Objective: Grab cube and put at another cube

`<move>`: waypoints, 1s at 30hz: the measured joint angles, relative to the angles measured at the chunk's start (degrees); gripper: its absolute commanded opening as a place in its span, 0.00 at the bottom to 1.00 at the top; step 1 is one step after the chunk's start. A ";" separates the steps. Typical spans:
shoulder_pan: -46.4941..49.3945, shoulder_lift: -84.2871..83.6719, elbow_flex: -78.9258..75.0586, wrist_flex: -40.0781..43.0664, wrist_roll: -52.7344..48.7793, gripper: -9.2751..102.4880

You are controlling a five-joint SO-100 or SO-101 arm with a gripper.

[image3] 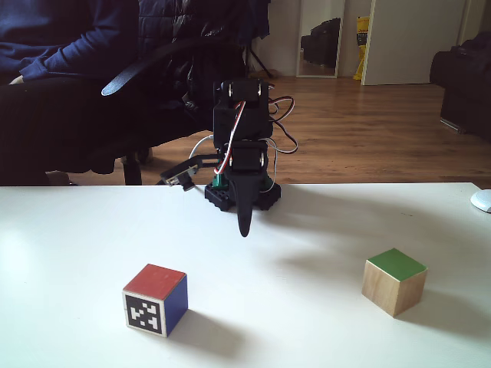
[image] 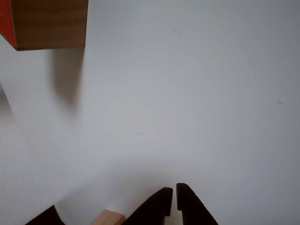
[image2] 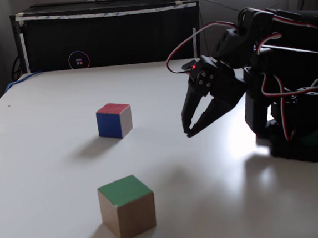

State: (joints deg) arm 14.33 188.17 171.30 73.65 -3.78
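Hovering above table (image2: 49, 134), gripper (image2: 189, 133) nearly clenched, empty; another cube (image: 47, 23) cropped.

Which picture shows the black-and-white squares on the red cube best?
The fixed view facing the arm: the marker cube turns its pattern toward that camera. The other fixed view shows its red top and blue side; the other view, just a corner.

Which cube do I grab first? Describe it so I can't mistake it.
On the white table, look in a fixed view at the block nearest the camera, left of the black arm's gripper. It is the cube: bare light wood sides and a green top, unlike another cube behind it, which shows red and blue.
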 measured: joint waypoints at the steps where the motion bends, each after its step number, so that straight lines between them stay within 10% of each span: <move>1: 0.00 0.00 0.00 0.00 0.09 0.08; 21: -9.40 -0.18 -4.66 -0.35 -3.16 0.13; 30: -16.08 -35.24 -31.82 -0.53 -5.01 0.29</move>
State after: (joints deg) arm -1.76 152.93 139.48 73.12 -8.79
